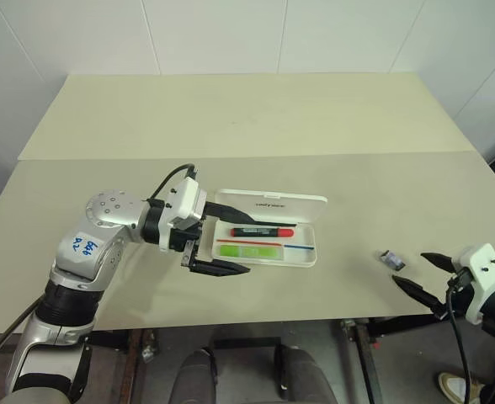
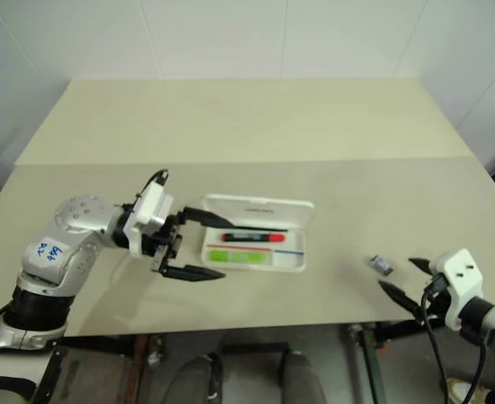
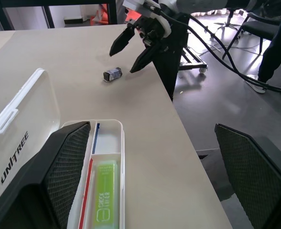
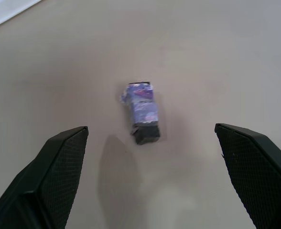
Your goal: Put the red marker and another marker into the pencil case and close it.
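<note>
The left claw (image 1: pixel 216 257) hovers with its fingers spread wide and holding nothing, right at the left end of the pencil case (image 1: pixel 268 202), one finger over the case's near left corner. The case itself lies open on the tabletop (image 1: pixel 231 118), its lid tipped back on the far side with the dark lettering showing. Inside the case's tray, the red marker (image 1: pixel 263 231) rests along the far compartment, red end pointing away from the left claw, and the flat light-green item (image 1: pixel 249 251) lies in the near compartment, just beside the thin red line.

Well to the right of the case, the right claw (image 1: pixel 420 273) is also parted and empty, near the tabletop's front edge, with a small purple-wrapped object (image 4: pixel 141 112) lying on the tabletop just ahead of its fingers.

The red marker looks to be already in the case, so what comes next is grasping the small purple-wrapped object; the right claw seems best placed for that.
</note>
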Available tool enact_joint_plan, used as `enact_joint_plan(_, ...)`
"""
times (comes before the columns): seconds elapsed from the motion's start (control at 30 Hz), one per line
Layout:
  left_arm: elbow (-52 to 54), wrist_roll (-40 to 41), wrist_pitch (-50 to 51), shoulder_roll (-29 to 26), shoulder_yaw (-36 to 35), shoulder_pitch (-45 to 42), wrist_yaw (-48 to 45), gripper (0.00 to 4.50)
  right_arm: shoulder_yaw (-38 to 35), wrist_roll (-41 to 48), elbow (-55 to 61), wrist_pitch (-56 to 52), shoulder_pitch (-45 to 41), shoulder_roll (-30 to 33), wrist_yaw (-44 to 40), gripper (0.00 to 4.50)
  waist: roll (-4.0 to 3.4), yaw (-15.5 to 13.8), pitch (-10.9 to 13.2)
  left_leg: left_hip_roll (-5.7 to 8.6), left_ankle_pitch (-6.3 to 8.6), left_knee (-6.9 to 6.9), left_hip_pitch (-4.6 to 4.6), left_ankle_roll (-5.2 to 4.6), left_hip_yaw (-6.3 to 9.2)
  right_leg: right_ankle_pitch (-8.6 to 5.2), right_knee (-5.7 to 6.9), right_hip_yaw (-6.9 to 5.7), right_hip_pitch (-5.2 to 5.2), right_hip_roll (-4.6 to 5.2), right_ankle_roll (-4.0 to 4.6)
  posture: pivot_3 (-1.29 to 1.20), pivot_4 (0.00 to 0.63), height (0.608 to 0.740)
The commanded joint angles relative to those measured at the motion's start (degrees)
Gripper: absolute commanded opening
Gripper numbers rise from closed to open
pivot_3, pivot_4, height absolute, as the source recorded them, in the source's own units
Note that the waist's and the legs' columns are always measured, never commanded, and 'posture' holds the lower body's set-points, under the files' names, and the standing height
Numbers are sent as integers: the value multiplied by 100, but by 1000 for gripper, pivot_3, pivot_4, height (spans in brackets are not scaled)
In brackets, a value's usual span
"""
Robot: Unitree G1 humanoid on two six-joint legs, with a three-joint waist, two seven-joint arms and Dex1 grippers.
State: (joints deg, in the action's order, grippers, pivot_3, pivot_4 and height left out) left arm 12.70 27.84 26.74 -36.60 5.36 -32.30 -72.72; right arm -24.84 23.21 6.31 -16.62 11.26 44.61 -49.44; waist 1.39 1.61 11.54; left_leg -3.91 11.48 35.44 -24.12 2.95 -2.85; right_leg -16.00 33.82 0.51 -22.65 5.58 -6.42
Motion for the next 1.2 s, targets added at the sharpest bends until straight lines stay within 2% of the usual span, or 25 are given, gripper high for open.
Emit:
enact_joint_plan(0.03,105,105,-95,14,-52,-75,27,4472,68,101,-222,-36,-359,19,-76,4500,0,-2,0,0,0,1,0,0,-1,0,0,1,0,0,0,0,150,740)
enact_joint_plan(0.2,93,99,-104,2,-71,-74,51,4472,385,85,-390,-155,-736,-43,-153,4500,0,-5,0,0,0,2,0,0,0,1,2,0,0,0,-2,0,150,740)
enact_joint_plan(0.53,131,94,-122,-67,-154,-40,146,4472,692,-176,-1072,106,-865,-105,-194,4500,0,-8,0,0,0,2,-1,0,-1,0,2,0,0,1,-4,0,150,740)
enact_joint_plan(0.67,147,101,-132,-72,-157,-50,177,4500,687,-189,-1254,183,-867,-126,-209,3566,0,-5,0,0,0,7,0,0,-1,3,2,0,3,0,-8,0,150,740)
enact_joint_plan(0.87,119,96,-168,-97,-168,-56,182,4500,667,-65,-1120,80,-812,-156,-240,1341,0,-9,0,0,0,15,0,1,0,5,2,1,7,1,-11,0,150,740)
enact_joint_plan(0.97,128,86,-195,-126,-178,-20,181,4500,714,7,-919,38,-796,-163,-308,393,0,-5,0,0,1,17,0,1,0,6,2,1,8,2,-11,0,150,740)
enact_joint_plan(1.2,44,34,-357,-365,-260,171,78,4500,768,148,7,-126,-1149,-42,-290,376,-2,26,1,0,1,6,-1,1,-2,6,2,4,-2,1,-12,0,150,740)
